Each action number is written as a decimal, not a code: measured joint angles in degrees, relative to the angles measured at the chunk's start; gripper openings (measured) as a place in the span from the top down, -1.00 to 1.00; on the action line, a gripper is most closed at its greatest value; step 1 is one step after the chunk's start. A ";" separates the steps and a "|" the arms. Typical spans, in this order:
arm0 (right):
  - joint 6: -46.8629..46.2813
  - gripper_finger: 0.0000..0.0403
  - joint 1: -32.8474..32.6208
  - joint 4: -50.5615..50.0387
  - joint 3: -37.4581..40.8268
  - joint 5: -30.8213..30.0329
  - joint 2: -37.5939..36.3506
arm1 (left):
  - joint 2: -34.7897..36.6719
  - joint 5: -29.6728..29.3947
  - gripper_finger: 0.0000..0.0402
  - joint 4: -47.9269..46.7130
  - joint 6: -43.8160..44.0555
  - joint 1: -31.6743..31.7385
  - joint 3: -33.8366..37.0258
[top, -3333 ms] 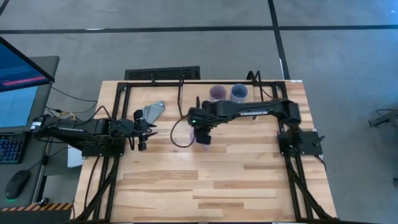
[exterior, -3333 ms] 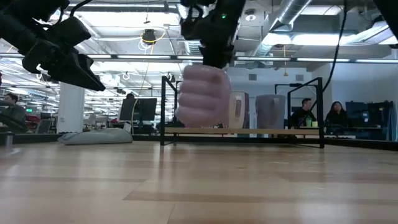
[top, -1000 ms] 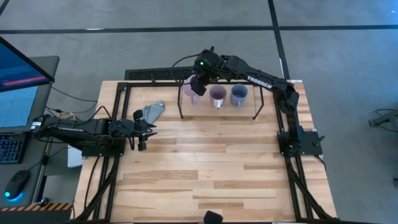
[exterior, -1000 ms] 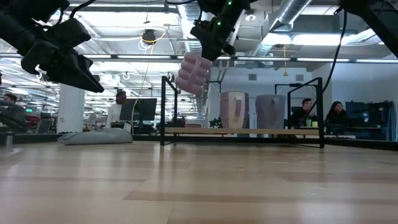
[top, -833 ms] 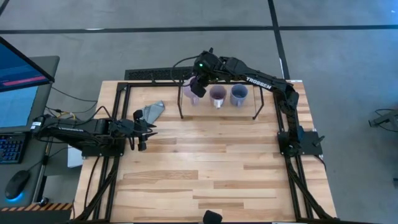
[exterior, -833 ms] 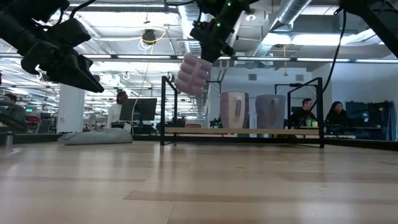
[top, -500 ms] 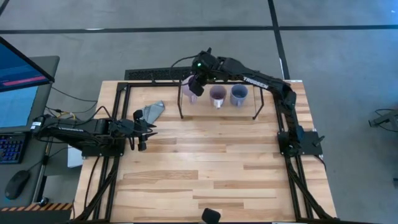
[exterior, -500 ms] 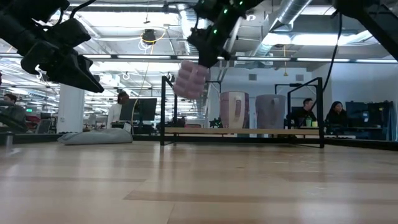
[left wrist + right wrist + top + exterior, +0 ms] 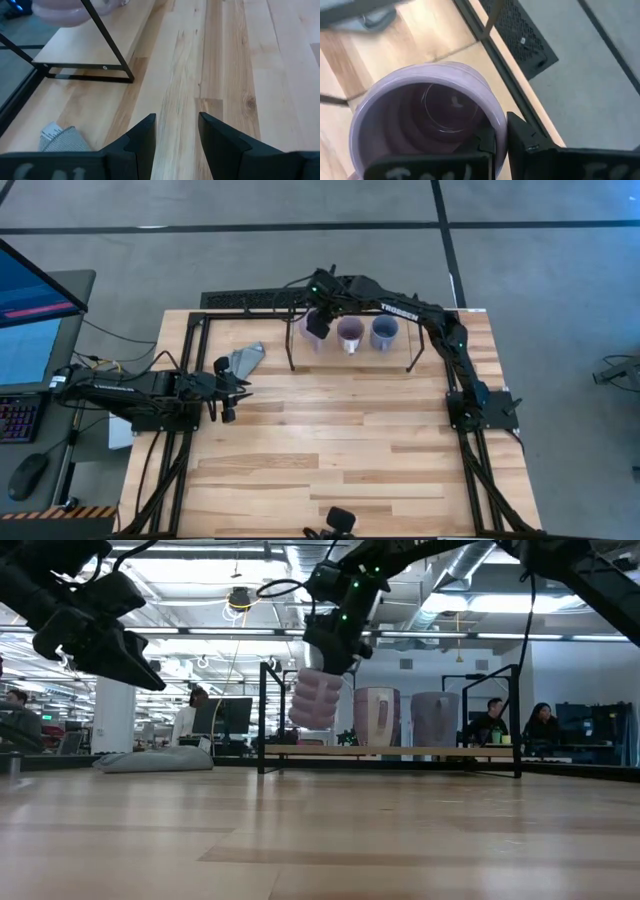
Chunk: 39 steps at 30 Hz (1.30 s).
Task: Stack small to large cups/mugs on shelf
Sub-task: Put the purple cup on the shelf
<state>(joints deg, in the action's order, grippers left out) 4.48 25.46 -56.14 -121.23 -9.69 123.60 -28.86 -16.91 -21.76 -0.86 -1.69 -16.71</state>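
Note:
The pale lilac mug (image 9: 317,700) hangs under my right gripper (image 9: 335,645) above the left end of the shelf (image 9: 392,751), a black tube frame over a light board at the table's far edge. The purple mug with a white patch (image 9: 375,717) and the blue-grey mug (image 9: 435,718) stand upright on the board to its right. In the high view they are the lilac mug (image 9: 309,332), the purple mug (image 9: 350,333) and the blue-grey mug (image 9: 384,330). My left gripper (image 9: 177,135) is open and empty, raised over the table's left side. My right gripper pinches the lilac mug's wall at the rim (image 9: 498,131), one finger inside the mug and one outside. The fingers come from above, pointing down. The mug hangs nearly upright, mouth up, its bottom clear of the shelf board.
A grey folded wedge (image 9: 245,358) lies on the table left of the shelf, near my left gripper (image 9: 230,390). The shelf's thin black legs (image 9: 290,365) stand beside the lilac mug. People and desks show in the room beyond.
My right gripper has moved over to the shelf's left end with the lilac mug. The mug, tilted a second ago, now hangs nearly upright and lower, close above the board.

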 joint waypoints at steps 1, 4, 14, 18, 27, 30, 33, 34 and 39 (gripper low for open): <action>0.04 0.84 0.12 -0.56 0.00 0.02 0.21 | 0.00 0.01 0.31 -0.12 0.01 0.00 0.00; -0.63 0.84 0.11 -0.78 0.00 0.58 0.57 | 0.00 0.02 0.31 -0.30 0.04 0.00 0.00; -2.88 0.84 -0.43 -2.96 0.00 0.94 0.69 | 0.00 0.02 0.31 -0.39 0.24 0.00 0.00; -3.02 0.84 -0.69 -3.46 0.57 0.84 0.66 | 0.00 0.02 0.31 -0.43 0.27 0.00 0.00; -3.58 0.84 -1.47 -3.33 0.57 1.81 0.62 | 0.00 0.02 0.31 -0.74 0.66 0.00 0.00; -4.27 0.84 -1.50 -3.43 0.57 2.29 0.62 | 0.00 0.02 0.31 -0.81 0.68 0.00 0.00; -4.55 0.84 -1.50 -3.43 0.57 2.25 0.62 | 0.00 0.02 0.31 -0.81 0.67 0.00 0.00; -4.59 0.84 -1.50 -3.43 0.57 2.22 0.62 | 0.00 0.02 0.31 -0.83 0.66 0.00 0.00; -6.00 0.84 -1.47 -3.45 0.57 2.20 0.62 | 0.00 0.02 0.31 -0.85 0.67 0.00 0.00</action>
<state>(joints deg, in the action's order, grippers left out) -1.52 23.99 -59.59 -120.66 -7.49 124.22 -28.86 -16.88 -22.61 -0.19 -1.69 -16.71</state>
